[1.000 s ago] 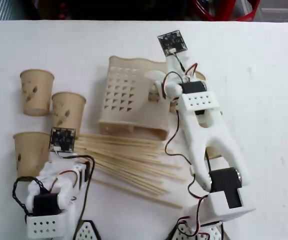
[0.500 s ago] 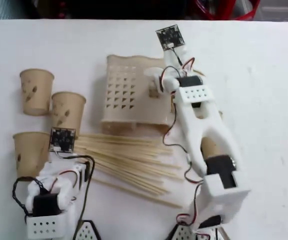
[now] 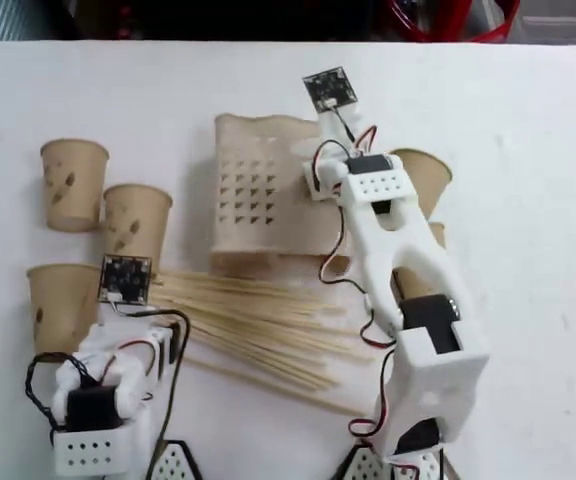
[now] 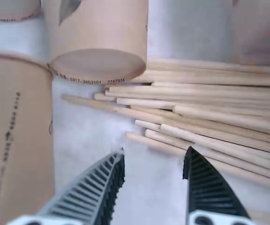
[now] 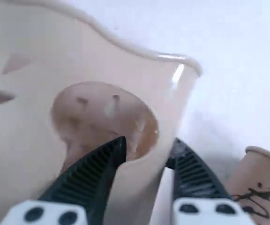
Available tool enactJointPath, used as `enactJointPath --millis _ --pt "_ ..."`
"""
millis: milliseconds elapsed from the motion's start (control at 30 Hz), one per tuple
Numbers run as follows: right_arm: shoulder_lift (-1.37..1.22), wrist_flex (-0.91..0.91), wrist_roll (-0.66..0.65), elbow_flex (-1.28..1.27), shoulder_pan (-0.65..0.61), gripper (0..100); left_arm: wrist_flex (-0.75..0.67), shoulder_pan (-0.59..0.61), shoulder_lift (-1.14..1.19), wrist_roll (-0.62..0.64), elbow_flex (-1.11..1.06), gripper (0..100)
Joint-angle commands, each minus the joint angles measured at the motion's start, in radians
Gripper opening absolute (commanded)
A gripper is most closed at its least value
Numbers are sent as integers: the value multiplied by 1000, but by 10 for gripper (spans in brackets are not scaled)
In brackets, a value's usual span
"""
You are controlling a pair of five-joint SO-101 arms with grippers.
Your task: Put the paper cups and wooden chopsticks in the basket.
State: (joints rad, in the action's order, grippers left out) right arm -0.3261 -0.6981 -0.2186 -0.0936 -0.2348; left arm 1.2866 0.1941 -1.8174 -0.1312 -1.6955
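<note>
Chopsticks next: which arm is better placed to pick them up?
Left. Its claw hangs open right at the chopsticks' near ends, while the right claw is clamped on the basket wall.

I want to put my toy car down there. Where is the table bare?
Bare table right of the right-hand cup, and the far strip beyond the basket. Crowded between the three left cups and the chopsticks.
</note>
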Motion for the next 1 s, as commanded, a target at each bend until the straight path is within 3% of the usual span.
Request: enactJointPath --millis 0,300,800,967 --pt "24 -5 -5 23 1 19 2 5 -10 0 3 212" --pt "248 24 150 21 27 15 2 5 -10 0 3 212" --pt "463 -27 272 28 28 15 2 -1 -10 -2 3 212" --pt "522 -58 279 28 28 15 -138 -2 -10 -12 3 214"
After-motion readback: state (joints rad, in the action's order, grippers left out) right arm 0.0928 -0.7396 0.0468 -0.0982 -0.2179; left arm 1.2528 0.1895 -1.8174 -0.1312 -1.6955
